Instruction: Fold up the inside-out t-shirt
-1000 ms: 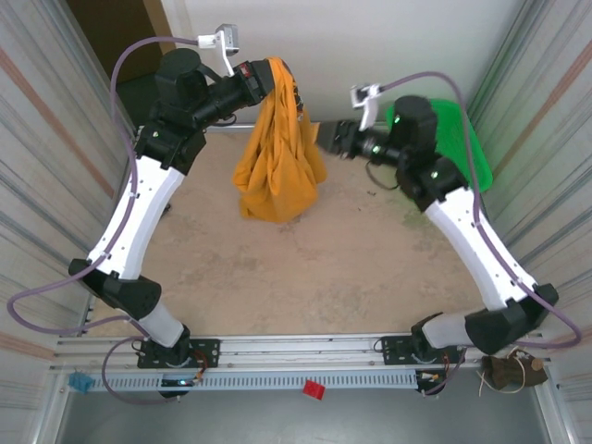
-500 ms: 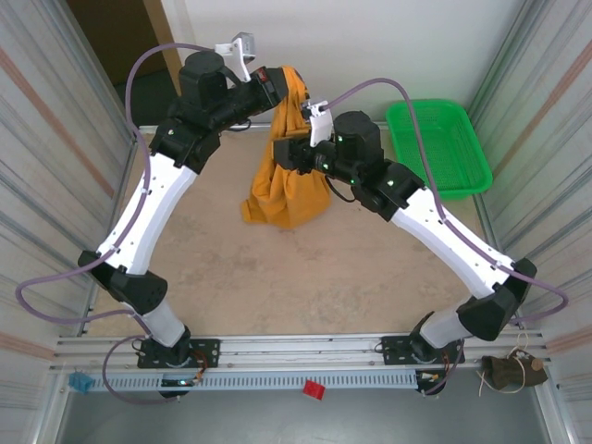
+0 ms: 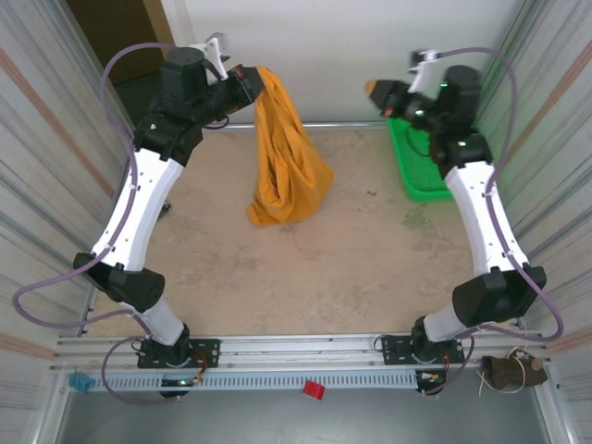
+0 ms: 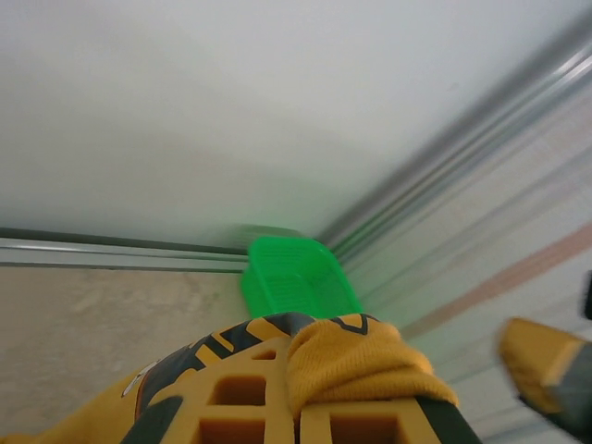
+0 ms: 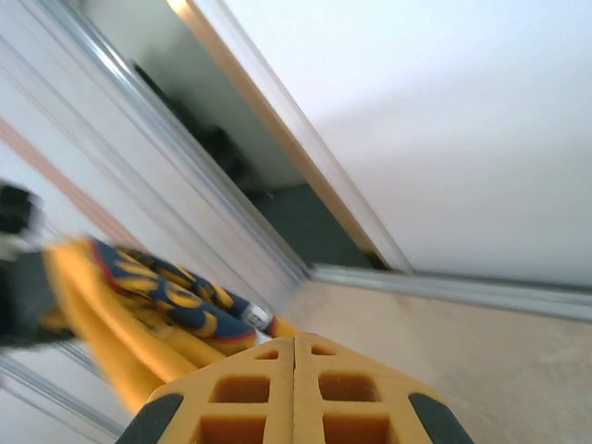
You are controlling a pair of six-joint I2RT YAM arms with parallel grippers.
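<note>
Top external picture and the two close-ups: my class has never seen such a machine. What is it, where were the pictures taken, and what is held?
Two robot arms stand bolted at the near edge of the table; the wide picture looks down from above and behind them. The other two come from a camera on each wrist, its orange fingers in view. The left gripper is shut on a mustard t-shirt, which hangs to the table. The right gripper is shut, empty, near a green basket.

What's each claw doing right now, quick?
Left claw: closed, holding the t-shirt.
Right claw: closed, nothing in it.
</note>
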